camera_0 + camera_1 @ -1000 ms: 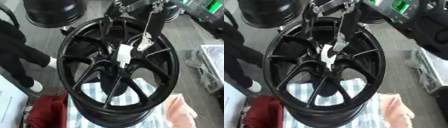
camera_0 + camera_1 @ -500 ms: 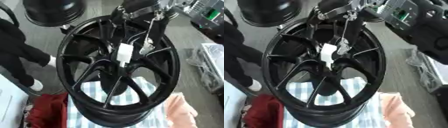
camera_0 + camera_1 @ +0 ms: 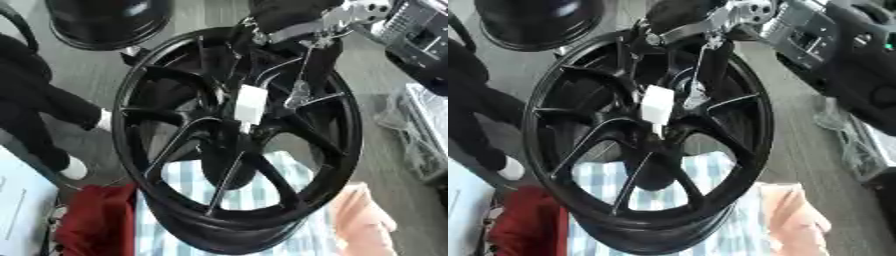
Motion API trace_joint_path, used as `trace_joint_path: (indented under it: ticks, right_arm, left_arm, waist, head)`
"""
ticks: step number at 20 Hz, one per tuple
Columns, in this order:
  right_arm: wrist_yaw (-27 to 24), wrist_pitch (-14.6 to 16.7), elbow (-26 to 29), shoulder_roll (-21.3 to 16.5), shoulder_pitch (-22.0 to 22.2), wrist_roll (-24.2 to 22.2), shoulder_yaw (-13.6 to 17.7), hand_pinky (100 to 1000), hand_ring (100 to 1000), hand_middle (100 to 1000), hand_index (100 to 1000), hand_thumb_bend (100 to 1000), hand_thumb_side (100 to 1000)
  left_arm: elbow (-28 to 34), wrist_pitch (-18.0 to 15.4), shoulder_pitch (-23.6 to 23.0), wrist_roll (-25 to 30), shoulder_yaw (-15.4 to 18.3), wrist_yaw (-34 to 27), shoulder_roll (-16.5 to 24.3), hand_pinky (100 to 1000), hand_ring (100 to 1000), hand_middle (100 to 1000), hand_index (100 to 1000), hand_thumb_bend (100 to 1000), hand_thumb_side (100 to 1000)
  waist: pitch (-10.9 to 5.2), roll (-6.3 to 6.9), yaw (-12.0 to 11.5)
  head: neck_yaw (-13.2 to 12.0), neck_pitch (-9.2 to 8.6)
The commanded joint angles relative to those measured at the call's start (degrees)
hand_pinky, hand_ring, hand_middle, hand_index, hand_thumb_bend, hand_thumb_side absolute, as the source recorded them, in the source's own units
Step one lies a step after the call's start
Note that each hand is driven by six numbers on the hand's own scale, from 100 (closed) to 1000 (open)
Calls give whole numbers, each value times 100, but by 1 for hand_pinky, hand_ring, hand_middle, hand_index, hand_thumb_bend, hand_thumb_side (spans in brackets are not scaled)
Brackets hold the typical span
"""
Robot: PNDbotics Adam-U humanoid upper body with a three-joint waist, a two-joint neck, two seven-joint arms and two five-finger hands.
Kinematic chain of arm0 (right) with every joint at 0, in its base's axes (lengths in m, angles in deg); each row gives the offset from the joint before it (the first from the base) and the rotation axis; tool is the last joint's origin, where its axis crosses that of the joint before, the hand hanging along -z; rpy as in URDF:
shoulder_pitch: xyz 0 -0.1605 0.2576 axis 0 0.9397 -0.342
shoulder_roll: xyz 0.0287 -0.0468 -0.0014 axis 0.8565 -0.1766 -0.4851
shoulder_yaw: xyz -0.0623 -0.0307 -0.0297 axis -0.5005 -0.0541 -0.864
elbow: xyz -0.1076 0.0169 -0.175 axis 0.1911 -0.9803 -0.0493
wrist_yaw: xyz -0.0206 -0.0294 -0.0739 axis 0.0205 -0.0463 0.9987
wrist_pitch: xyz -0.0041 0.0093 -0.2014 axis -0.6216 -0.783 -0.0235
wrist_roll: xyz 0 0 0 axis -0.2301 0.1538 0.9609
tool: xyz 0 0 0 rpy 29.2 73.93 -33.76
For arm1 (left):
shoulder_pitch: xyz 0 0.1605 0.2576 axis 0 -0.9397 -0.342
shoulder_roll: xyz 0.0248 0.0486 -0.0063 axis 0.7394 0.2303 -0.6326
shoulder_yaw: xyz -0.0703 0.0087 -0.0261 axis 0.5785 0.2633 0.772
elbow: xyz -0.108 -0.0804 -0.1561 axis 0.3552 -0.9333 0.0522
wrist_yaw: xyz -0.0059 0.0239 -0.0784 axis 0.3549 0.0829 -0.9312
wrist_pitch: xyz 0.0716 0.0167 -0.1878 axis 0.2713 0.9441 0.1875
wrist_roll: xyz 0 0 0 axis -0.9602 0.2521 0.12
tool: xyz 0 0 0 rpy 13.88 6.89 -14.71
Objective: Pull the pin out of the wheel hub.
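Note:
A black multi-spoke wheel (image 3: 175,165) stands tilted on a checked cloth and fills both views. At its hub (image 3: 234,131) a small white piece (image 3: 249,104) sticks up, which looks like the pin's head. My right hand (image 3: 293,22), black with silver parts, hangs over the wheel's far rim at the top. A thin silver rod (image 3: 300,82) runs from it down to just right of the white piece. Whether the hand touches the white piece is hidden. The left hand shows in neither view.
A second black wheel (image 3: 105,20) lies at the back left. A person in black with a white shoe (image 3: 74,170) stands at the left. A red cloth (image 3: 96,220) and a peach cloth (image 3: 363,220) flank the checked cloth (image 3: 262,192). Dark equipment (image 3: 846,60) stands at the right.
The whole picture has hardly shifted and the wheel looks no nearer. My right hand is now a little lower. The white piece stays at the hub.

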State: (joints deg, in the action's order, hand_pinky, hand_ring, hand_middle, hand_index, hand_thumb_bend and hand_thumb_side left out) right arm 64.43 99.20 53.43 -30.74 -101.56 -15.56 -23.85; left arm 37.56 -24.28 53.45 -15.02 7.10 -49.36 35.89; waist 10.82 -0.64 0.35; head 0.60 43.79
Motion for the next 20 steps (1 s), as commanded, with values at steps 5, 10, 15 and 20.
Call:
trace_joint_path:
  ticks: [5, 10, 15, 20]
  right_arm:
    - [-111, 1530, 119, -58, -125, -1208, 113, 830, 804, 749, 801, 464, 188]
    - [-73, 1716, 70, -56, -84, -1208, 33, 832, 802, 747, 799, 460, 166]
    - [37, 1939, -57, -59, -63, -1208, -56, 832, 800, 744, 797, 461, 163]
    - [148, 2120, -163, -42, -84, -1208, -103, 833, 794, 739, 792, 460, 159]
  left_arm:
    - [54, 4, 29, 1, 63, -17, 62, 721, 798, 704, 749, 261, 599]
    - [61, 3, 31, -12, 77, -20, 57, 722, 798, 705, 749, 259, 601]
    - [67, 7, 31, -22, 87, -21, 58, 723, 798, 705, 749, 259, 602]
    - [77, 6, 40, -27, 94, -14, 66, 724, 798, 706, 749, 257, 603]
  waist:
    - [-25, 20, -23]
    - [18, 1, -54]
    - [64, -19, -67]
    - [88, -28, -71]
  head:
    - [13, 33]
    - [15, 33]
    - [13, 33]
    - [15, 33]
